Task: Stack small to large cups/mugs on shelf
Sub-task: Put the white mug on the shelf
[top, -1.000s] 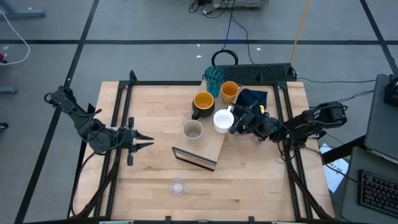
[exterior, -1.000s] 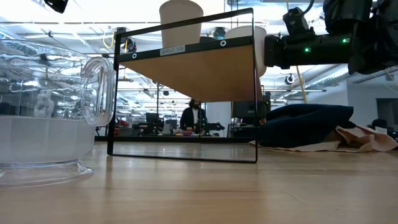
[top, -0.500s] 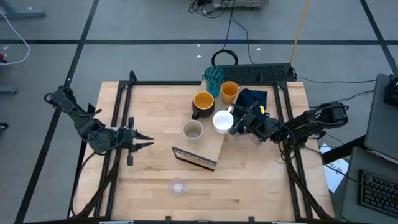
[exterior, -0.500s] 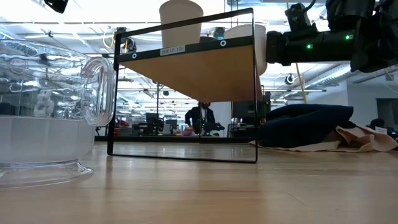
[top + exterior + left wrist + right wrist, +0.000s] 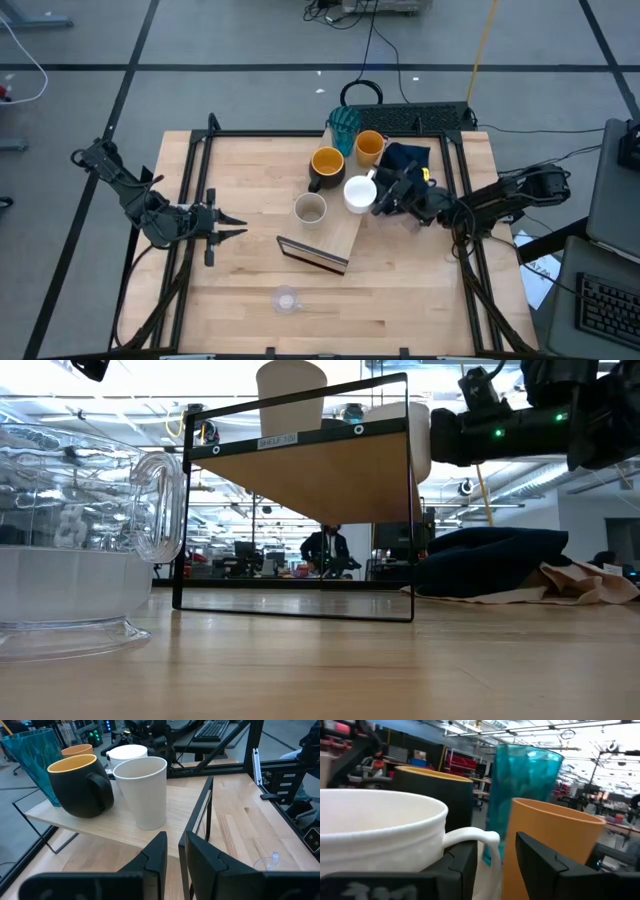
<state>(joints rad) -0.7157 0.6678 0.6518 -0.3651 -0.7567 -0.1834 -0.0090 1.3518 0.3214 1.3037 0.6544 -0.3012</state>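
The light-wood shelf [image 5: 345, 240] lies raised on a black wire stand [image 5: 295, 610]. On it stand the teal tumbler [image 5: 345, 124], orange cup [image 5: 369, 148], dark mug with yellow inside [image 5: 327, 166], white mug [image 5: 358, 195] and beige cup [image 5: 310, 208]. The clear glass [image 5: 286, 298] stands on the table near the front edge. My right gripper [image 5: 496, 842] is open at the white mug's right side, with the handle's bar between its fingers. My left gripper [image 5: 243, 225] waits at the table's left, narrowly open and holding nothing. My right gripper comes level from the table's right. One finger [image 5: 462, 862] stands in front of the white mug's handle loop; the other [image 5: 540, 860] is outside the handle's bar [image 5: 492, 845], with a gap beside it. Whether a finger touches the handle I cannot tell. The mug stands upright on the shelf.
A navy cloth [image 5: 408, 158] and a paler cloth [image 5: 590, 585] lie at the back right, behind my right gripper. Black frame rails [image 5: 190, 200] run along the table's sides. Only the clear glass stands between the shelf's dark end [image 5: 312, 257] and the front edge.
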